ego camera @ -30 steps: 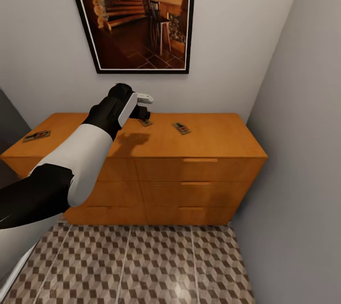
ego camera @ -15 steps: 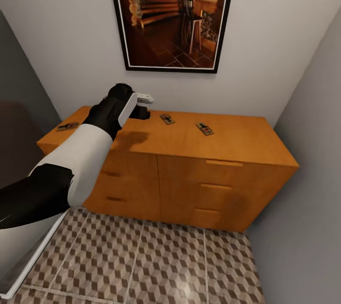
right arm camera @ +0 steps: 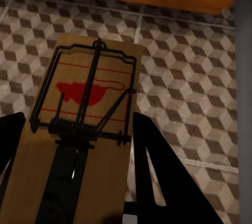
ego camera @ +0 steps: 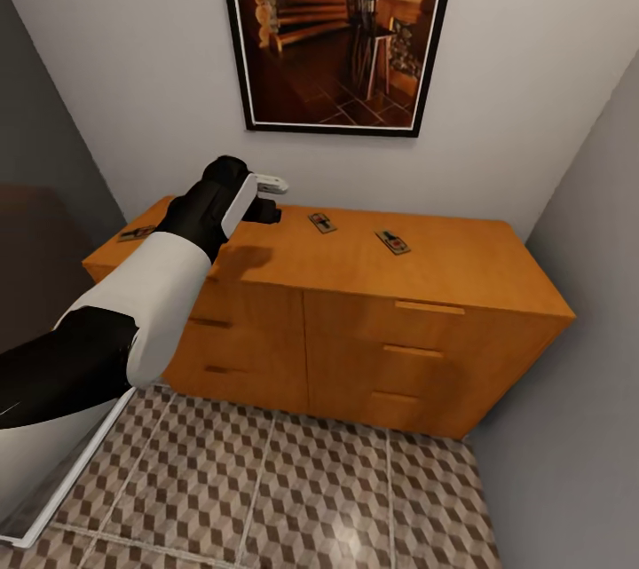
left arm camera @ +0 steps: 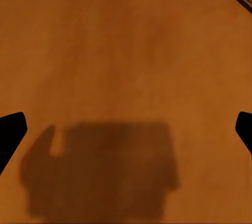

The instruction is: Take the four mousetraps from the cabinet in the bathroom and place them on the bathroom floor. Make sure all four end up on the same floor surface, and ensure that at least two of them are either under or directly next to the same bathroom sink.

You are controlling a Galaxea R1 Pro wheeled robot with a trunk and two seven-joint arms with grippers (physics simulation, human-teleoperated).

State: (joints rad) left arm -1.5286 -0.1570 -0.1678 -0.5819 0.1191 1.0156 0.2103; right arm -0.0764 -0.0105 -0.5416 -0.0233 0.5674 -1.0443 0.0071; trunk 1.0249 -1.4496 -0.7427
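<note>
Your left gripper (left arm camera: 126,129) hangs just above the cabinet (ego camera: 461,263) top with its fingers spread wide; the two dark fingertips (left arm camera: 10,132) sit at opposite edges of the left wrist view with nothing but bare orange wood and the gripper's own shadow between them. In the head view your left arm (ego camera: 151,294) reaches out over the top's left half.

Your right gripper (right arm camera: 73,182) is clamped on a mousetrap (right arm camera: 86,114): the tan board with its red mouse print and dark wire bar lies between the black fingers, held above the bathroom floor (right arm camera: 199,93), with the cabinet's lower edge at the far side of that view.

That makes four mousetraps in all: one in your right gripper and three lying flat on the cabinet top. The middle trap (ego camera: 322,223) lies near your left gripper, toward the centre of the top. The right trap (ego camera: 392,241) lies a little further along, apart from the middle one. The left trap (ego camera: 137,233) lies at the far left end, on the other side of your arm.

The cabinet stands against the back wall under one framed picture (ego camera: 342,27), its right end near a grey side wall (ego camera: 586,303). You can count three bar handles on the right drawer fronts; the arm covers part of the left fronts. A white edge (ego camera: 75,471) lies along the floor at the lower left.
</note>
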